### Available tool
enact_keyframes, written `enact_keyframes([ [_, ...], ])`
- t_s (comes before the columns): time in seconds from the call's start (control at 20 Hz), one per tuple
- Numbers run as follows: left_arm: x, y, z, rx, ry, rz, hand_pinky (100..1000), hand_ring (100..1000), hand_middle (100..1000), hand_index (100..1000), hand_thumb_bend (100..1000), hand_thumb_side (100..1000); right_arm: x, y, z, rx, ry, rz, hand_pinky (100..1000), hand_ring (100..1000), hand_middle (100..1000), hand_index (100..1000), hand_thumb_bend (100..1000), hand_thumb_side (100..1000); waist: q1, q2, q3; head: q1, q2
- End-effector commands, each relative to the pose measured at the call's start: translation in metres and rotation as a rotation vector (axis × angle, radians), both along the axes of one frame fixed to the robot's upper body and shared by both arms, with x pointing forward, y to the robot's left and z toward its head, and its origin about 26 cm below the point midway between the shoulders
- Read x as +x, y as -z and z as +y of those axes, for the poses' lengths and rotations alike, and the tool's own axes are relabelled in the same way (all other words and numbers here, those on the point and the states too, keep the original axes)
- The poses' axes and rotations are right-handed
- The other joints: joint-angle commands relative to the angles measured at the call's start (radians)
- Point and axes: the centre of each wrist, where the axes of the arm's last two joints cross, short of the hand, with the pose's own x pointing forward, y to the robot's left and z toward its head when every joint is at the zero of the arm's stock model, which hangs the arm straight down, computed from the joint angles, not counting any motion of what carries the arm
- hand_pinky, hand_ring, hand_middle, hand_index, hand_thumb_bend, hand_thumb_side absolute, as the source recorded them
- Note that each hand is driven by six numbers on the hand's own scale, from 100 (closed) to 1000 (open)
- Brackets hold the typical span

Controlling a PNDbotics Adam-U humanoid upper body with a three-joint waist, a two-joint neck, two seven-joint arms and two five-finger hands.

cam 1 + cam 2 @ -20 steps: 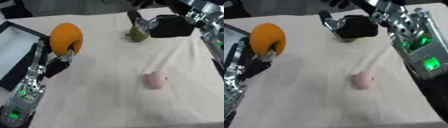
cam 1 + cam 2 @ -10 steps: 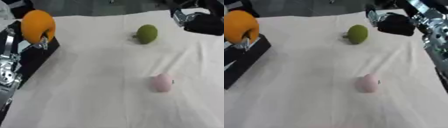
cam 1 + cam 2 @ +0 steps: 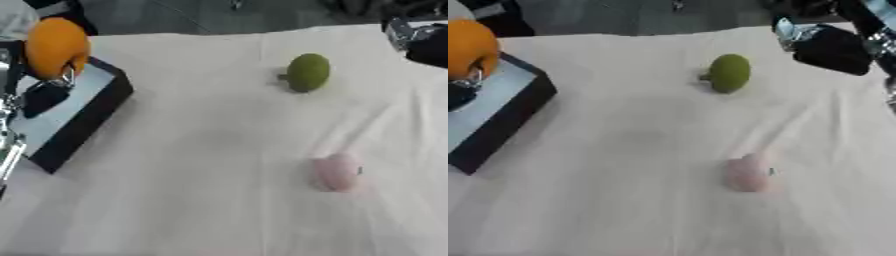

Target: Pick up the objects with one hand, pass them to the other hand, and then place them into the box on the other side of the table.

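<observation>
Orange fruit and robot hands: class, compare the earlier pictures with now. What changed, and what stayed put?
The left robot hand carried the orange fruit leftward, now over the box. The right robot hand drew back from the green fruit. Green fruit and pink object stayed on the cloth.

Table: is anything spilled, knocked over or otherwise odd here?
Nothing stands out. The green fruit and pink object lie apart on the cloth, which is slightly creased. The left hand holds the orange fruit over the box.
</observation>
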Motion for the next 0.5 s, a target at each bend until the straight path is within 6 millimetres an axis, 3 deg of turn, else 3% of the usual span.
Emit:
enact_keyframes([
  [0.05,0.001,-0.016,0.021,0.057,-0.066,0.008,542,565,401,521,193,151,-0.005,-0.01,-0.005,-0.002,0.012,-0.039,804,784,745,773,199,312,0.006,-0.03,0.002,0.024,-0.013],
  [0.5,0.024,-0.002,0.048,0.039,-0.177,0.164,606,644,498,637,369,236,-0.005,-0.009,-0.006,0.02,0.016,-0.036,804,778,739,772,190,316,0.001,-0.028,-0.004,0.034,-0.015],
])
